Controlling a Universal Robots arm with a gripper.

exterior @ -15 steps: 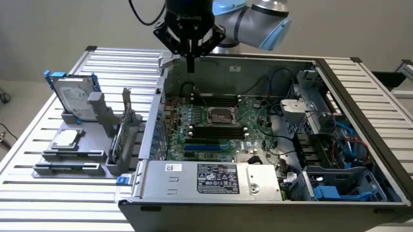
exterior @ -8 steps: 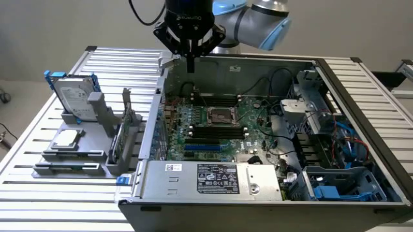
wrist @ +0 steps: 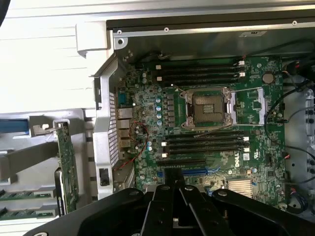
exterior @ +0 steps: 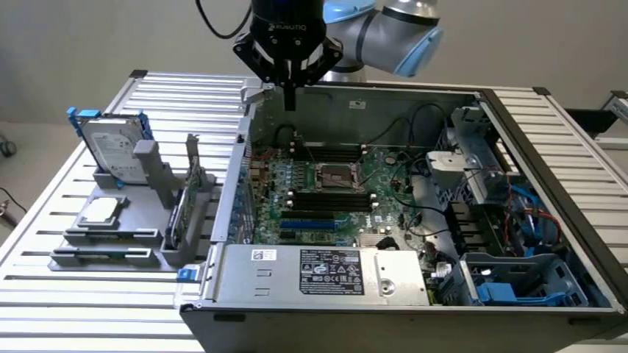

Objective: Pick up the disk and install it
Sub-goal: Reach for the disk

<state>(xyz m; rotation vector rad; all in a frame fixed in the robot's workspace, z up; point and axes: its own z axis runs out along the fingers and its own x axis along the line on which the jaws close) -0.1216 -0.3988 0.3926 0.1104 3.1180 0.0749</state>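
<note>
Slatted aluminium table (exterior: 59,294) is carrying the whole setup, with an open computer case (exterior: 549,147) taking up its middle and the exterior view's right. The gripper (exterior: 290,103) is hanging over the far left corner of the case, its two fingers pressed together into one dark point and holding nothing. The arm above it is being cut off by the frame edge. In the wrist view the gripper (wrist: 173,189) is looking straight down, and its black body is covering the edge of the motherboard (wrist: 206,123) closest to the camera. On that board the open CPU socket (exterior: 339,176) is sitting between rows of black memory slots. Cables at the exterior view's right are tangling over parts that are hard to make out. At the near wall of the case a grey labelled power-supply box (exterior: 334,272) is hiding whatever is lying beneath it. Well apart from the gripper, outside the case at the exterior view's left, the disk (exterior: 108,147) is standing upright on a grey holder (exterior: 108,243), its blue rails framing it. Its lower part is being masked by a grey post of the holder. Nearer on the same holder a small square CPU chip (exterior: 101,211) is lying flat.
</note>
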